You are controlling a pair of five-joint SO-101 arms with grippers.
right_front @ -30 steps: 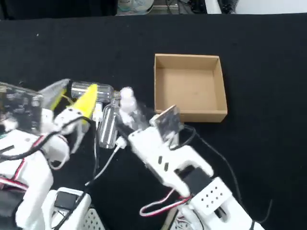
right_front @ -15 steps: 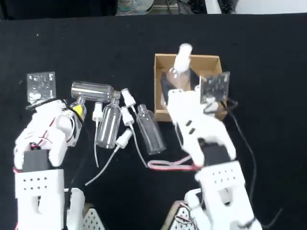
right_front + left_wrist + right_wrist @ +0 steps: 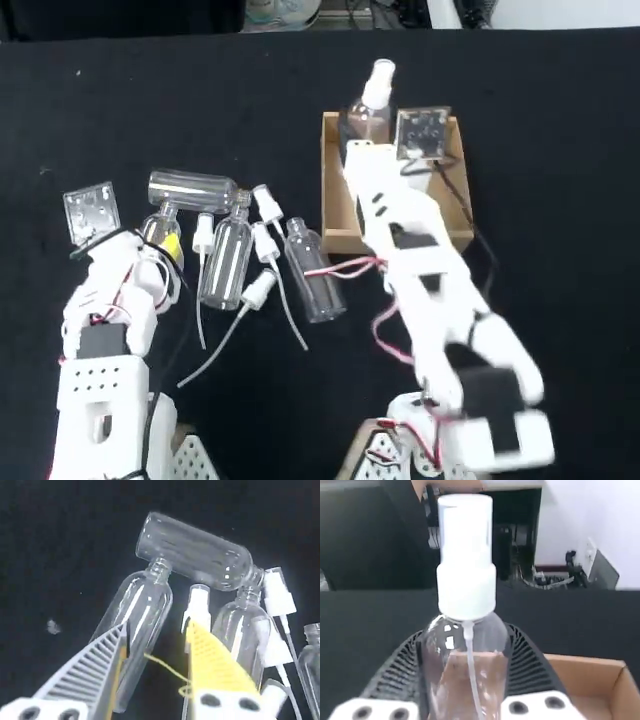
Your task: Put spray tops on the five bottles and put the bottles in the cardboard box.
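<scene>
One capped bottle (image 3: 368, 108) stands upright, clamped in the right gripper (image 3: 366, 130) at the far left corner of the cardboard box (image 3: 455, 205). Cannot tell if its base touches the box floor. White spray top (image 3: 466, 555) is on it. The box sits mid table (image 3: 560, 100), toward the far edge. Left gripper (image 3: 157, 627) hangs over the table's left half, fingers apart, holding nothing, one finger on each side of a bare bottle (image 3: 137, 607) lying flat. That bottle's neck meets a crosswise bottle (image 3: 195, 552). Third bottle (image 3: 225, 262) and fourth bottle (image 3: 312, 280), both uncapped, lie between the left gripper and the box. Four loose spray tops (image 3: 258, 290) lie among them, tubes trailing toward the near edge.
</scene>
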